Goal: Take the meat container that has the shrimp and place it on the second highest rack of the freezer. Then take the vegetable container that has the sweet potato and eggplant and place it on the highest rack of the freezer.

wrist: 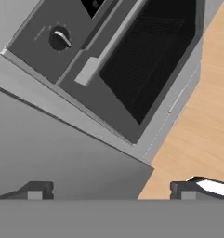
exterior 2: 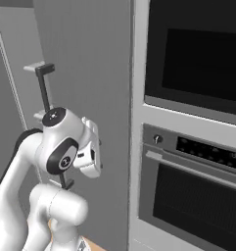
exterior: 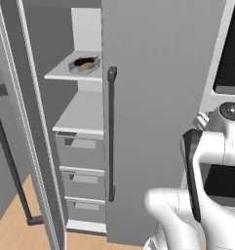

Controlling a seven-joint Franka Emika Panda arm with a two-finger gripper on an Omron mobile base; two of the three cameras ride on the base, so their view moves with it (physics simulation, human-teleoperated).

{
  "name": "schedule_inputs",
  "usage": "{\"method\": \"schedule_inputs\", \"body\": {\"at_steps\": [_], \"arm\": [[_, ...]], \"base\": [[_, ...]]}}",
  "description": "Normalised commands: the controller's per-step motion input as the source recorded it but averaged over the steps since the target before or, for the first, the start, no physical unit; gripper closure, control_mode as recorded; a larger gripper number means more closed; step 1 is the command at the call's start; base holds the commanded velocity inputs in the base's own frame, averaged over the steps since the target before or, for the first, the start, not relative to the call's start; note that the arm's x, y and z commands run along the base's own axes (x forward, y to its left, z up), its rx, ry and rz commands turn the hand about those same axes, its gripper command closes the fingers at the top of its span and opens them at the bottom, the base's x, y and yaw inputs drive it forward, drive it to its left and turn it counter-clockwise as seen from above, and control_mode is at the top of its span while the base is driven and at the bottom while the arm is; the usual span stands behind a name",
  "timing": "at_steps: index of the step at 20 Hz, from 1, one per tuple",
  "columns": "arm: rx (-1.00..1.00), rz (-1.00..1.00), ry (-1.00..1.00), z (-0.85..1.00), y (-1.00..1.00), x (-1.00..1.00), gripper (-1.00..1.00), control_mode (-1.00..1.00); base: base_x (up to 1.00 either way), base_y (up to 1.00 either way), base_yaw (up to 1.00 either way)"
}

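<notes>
The freezer [exterior: 82, 146] stands open at the left, with its door [exterior: 21, 122] swung out. On its uppermost visible shelf [exterior: 60, 74] rests a shallow container [exterior: 85, 64] holding a dark purple eggplant and a tan sweet potato. The shelf below [exterior: 80, 114] shows a bare grey surface where it is visible. The meat container with the shrimp is out of view. My gripper [wrist: 112, 191] is open, its fingertips [wrist: 39, 190] far apart with nothing between them. It is pulled back from the freezer and points down at the oven front and floor. The hand [exterior 2: 88, 154] hangs beside the closed grey door.
A closed grey door with a long dark handle [exterior: 110, 132] stands right of the open freezer. Grey drawers [exterior: 82, 178] sit under the shelves. A black-glass oven stack [exterior 2: 198, 147] with a knob [wrist: 60, 39] is at the right. The wood floor [wrist: 201, 116] lies below.
</notes>
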Motion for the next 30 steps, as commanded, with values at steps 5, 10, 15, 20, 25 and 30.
{"method": "schedule_inputs", "body": {"at_steps": [5,10,15,20,25,30], "arm": [[0.00,0.00,0.00,0.00,0.00,0.00,-1.00,1.00],[0.00,0.00,0.00,0.00,0.00,0.00,-1.00,1.00],[0.00,0.00,0.00,0.00,0.00,0.00,-1.00,1.00],[0.00,0.00,0.00,0.00,0.00,0.00,-1.00,1.00],[0.00,0.00,0.00,0.00,0.00,0.00,-1.00,1.00],[0.00,0.00,0.00,0.00,0.00,0.00,-1.00,1.00]], "base": [[-0.53,-1.00,-0.03],[-0.64,-1.00,-0.03],[-0.42,-1.00,-0.01],[0.04,-1.00,0.00],[0.80,-1.00,0.06],[0.68,-1.00,0.15]]}}
